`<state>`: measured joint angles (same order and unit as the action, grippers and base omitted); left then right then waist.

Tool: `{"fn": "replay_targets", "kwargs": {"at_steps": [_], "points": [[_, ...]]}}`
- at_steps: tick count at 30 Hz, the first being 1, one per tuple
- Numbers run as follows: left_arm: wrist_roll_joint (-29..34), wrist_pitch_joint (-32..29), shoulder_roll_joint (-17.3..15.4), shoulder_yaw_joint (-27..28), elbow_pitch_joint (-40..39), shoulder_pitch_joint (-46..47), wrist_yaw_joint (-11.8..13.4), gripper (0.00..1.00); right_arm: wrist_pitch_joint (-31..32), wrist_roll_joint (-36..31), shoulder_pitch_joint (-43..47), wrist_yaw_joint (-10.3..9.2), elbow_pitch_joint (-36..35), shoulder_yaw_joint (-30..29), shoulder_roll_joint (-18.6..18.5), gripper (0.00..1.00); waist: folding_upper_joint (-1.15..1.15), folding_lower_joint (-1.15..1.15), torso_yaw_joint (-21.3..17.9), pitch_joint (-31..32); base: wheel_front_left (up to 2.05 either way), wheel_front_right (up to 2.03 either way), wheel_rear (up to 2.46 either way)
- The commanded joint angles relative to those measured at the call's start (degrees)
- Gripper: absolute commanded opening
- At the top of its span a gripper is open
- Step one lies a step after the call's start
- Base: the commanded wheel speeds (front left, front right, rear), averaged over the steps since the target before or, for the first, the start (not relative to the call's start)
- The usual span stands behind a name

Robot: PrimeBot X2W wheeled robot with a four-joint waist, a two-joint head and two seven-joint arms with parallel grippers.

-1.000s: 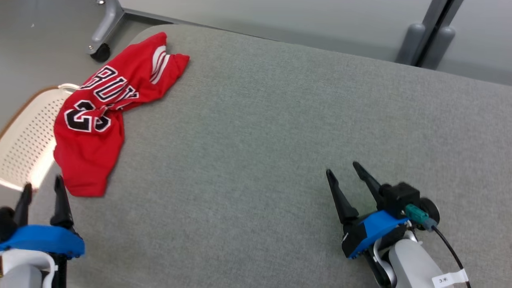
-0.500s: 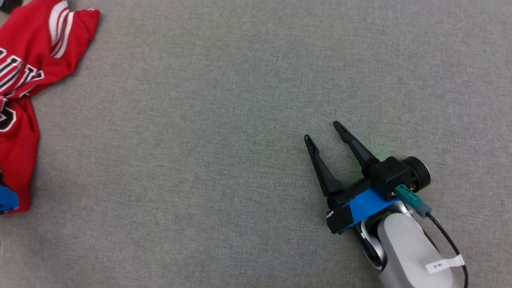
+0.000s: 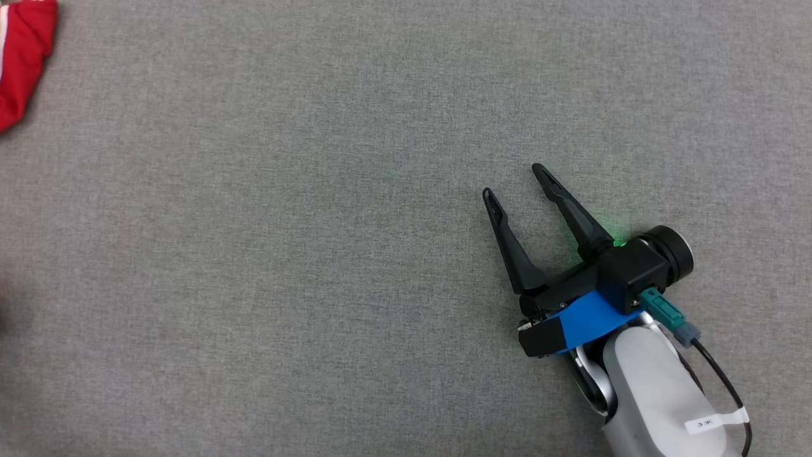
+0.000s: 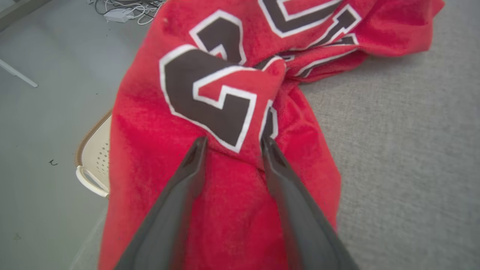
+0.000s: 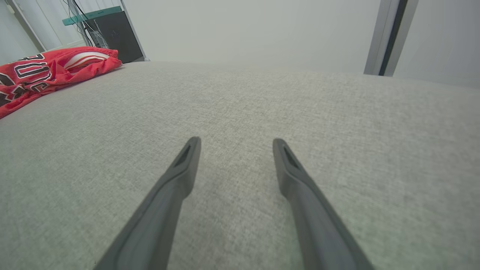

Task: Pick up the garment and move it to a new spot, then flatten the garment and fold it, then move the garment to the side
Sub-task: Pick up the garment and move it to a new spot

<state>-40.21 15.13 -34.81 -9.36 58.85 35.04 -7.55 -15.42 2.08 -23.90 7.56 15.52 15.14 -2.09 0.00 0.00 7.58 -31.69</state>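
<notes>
The garment (image 4: 225,93) is a crumpled red jersey with black, white-edged letters and numbers. It lies at the left edge of the grey surface and partly hangs over it. My left gripper (image 4: 233,140) presses down into it, fingers apart, with a raised fold of cloth between the tips. A corner of the garment (image 3: 19,51) shows at the head view's top left. Far to its right, my right gripper (image 3: 514,181) hovers open over bare grey fabric with nothing between its fingers. From the right gripper (image 5: 236,141) the garment (image 5: 45,75) lies far off to the left.
The grey fabric surface (image 3: 317,254) spreads wide between the two arms. Below its left edge stands a white perforated basket (image 4: 93,161) on the floor, with cables (image 4: 123,9) further off. A dark cabinet (image 5: 112,35) and a door frame (image 5: 386,37) stand beyond the surface.
The head camera has tilted down and swung right, so the garment has slid to the picture's top left corner. My left gripper has gone from short of the garment's hem onto the cloth.
</notes>
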Motion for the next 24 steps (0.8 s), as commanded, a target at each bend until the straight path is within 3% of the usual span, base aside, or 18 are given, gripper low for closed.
{"fn": "replay_targets", "kwargs": {"at_steps": [1,5,12,19,24], "points": [[-1.42,-0.01,-0.89,-2.09,1.23,1.81,0.13,0.0,0.5,-0.05,2.47,-0.14,1.56,-1.22,-1.48,1.0,0.0,0.0,-0.22,-0.13,0.0,0.0,0.0],[-4.09,0.0,-2.31,-4.86,0.65,2.98,0.13,0.0,0.51,0.45,2.88,-0.14,1.34,-1.78,-1.45,1.0,0.0,0.0,-0.3,0.16,0.0,0.0,0.0],[-0.91,0.06,-4.29,-0.69,-9.49,2.44,0.12,0.0,0.31,2.0,2.98,-0.08,1.77,-2.04,-1.06,1.0,0.0,0.0,-0.16,3.89,0.0,0.0,0.0],[5.86,0.06,-1.8,5.12,-24.46,-0.6,0.12,0.0,0.26,5.08,4.08,-0.07,2.55,-1.57,-0.99,1.0,0.0,0.0,-2.05,9.88,0.0,0.0,0.0],[9.1,0.06,0.7,3.82,-34.06,-3.24,0.12,0.0,0.25,7.01,5.8,-0.07,2.55,-1.02,-0.99,1.0,0.0,0.0,-5.67,13.31,0.0,0.0,0.0]]}}
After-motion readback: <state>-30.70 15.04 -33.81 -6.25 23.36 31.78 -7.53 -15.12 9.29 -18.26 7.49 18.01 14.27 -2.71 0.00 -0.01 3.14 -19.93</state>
